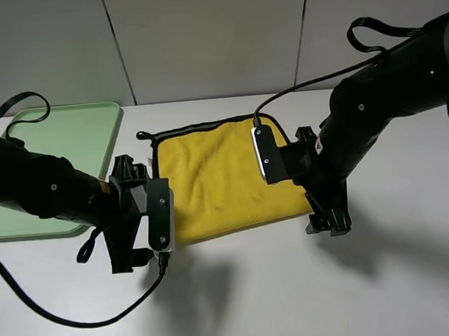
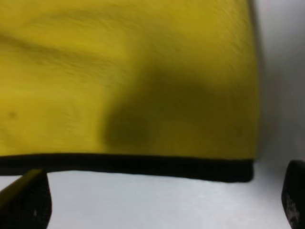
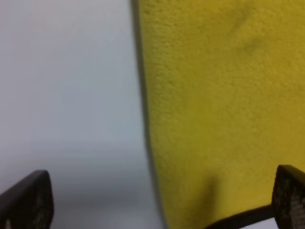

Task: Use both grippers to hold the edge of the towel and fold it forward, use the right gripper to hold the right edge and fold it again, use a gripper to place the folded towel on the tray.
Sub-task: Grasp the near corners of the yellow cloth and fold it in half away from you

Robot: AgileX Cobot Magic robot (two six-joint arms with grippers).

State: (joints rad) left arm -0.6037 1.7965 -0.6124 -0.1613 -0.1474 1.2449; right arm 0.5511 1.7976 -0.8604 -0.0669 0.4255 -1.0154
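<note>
The yellow towel point(image 1: 229, 179) lies flat in the middle of the table, its black edge point(image 1: 197, 127) showing along the far side. My left gripper point(image 1: 128, 259) hangs low just off the towel's near left corner. In the left wrist view its gripper point(image 2: 162, 205) is open, with bare table between the fingertips point(image 2: 28, 200) and the towel's edge point(image 2: 143, 164) just ahead. My right gripper point(image 1: 328, 223) is low at the near right corner. In the right wrist view it point(image 3: 157, 205) is open, astride the towel's side edge point(image 3: 141, 95). The pale green tray point(image 1: 87, 121) sits at the far left.
The left arm lies over the tray's near right part. Black cables trail from both arms, one looping over the table near the front point(image 1: 81, 322). A grey panelled wall point(image 1: 213, 35) stands behind the table.
</note>
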